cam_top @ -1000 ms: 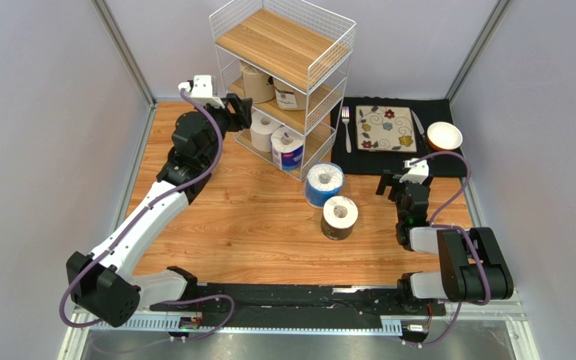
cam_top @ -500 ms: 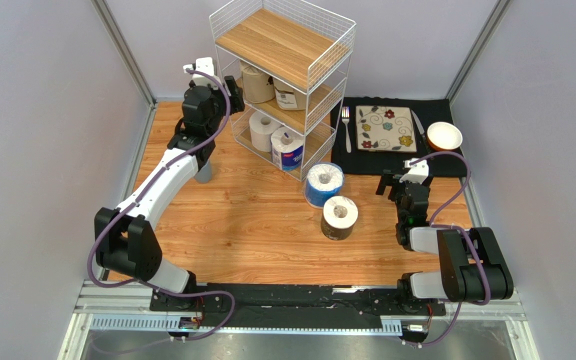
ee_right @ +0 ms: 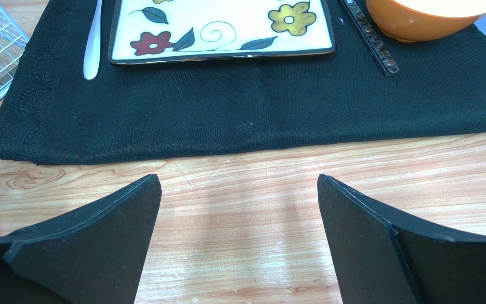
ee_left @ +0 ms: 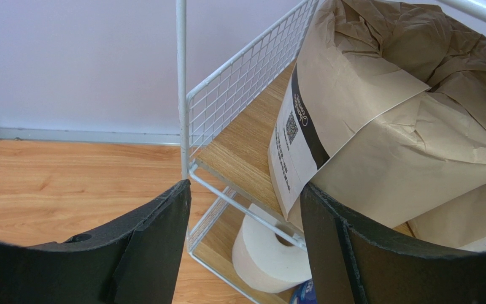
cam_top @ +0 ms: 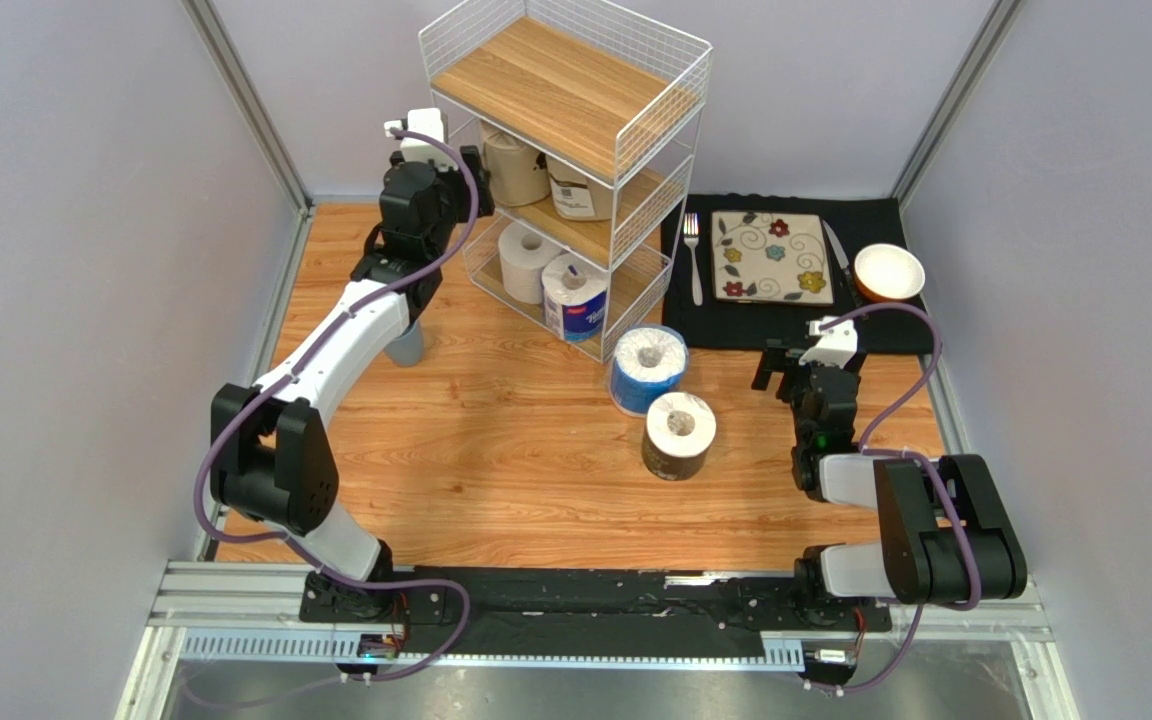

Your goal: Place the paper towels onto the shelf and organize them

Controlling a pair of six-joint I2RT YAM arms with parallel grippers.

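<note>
Our left gripper stands open and empty at the left edge of the shelf's middle tier, beside a tan-wrapped roll. The blue-wrapped roll and dark-wrapped roll wait mid-table. Our right gripper hangs wide open; we judge it should fetch one.
</note>
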